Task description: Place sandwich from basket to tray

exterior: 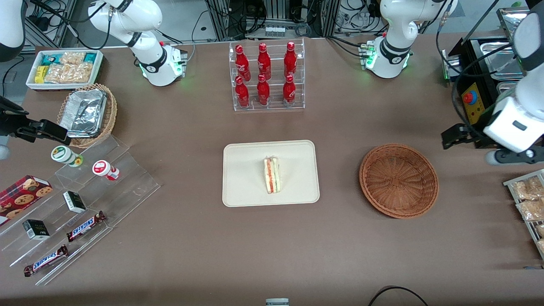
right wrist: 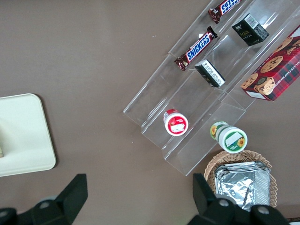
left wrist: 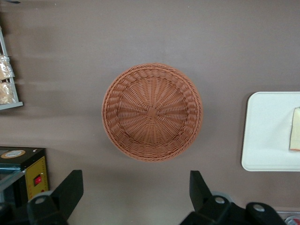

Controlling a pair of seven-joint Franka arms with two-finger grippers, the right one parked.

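The sandwich (exterior: 272, 175), a pale wedge with red-orange and green layers, lies on the cream tray (exterior: 246, 187) at the table's middle. The reddish-brown wicker basket (exterior: 398, 180) is empty and sits beside the tray, toward the working arm's end. My left arm's gripper (exterior: 455, 138) hovers above the table beside the basket, nearer the working arm's end, open and empty. In the left wrist view the gripper (left wrist: 136, 192) has its black fingers (left wrist: 70, 187) spread wide over bare table, with the basket (left wrist: 152, 112), the tray (left wrist: 267, 136) and an edge of the sandwich (left wrist: 295, 129) in sight.
A clear rack of red bottles (exterior: 266, 76) stands farther from the camera than the tray. Acrylic steps with snacks (exterior: 85, 199), a tan basket with foil (exterior: 89, 114) and a white snack bin (exterior: 63, 68) lie toward the parked arm's end. A black box (exterior: 471, 100) and a snack rack (exterior: 529, 199) flank the gripper.
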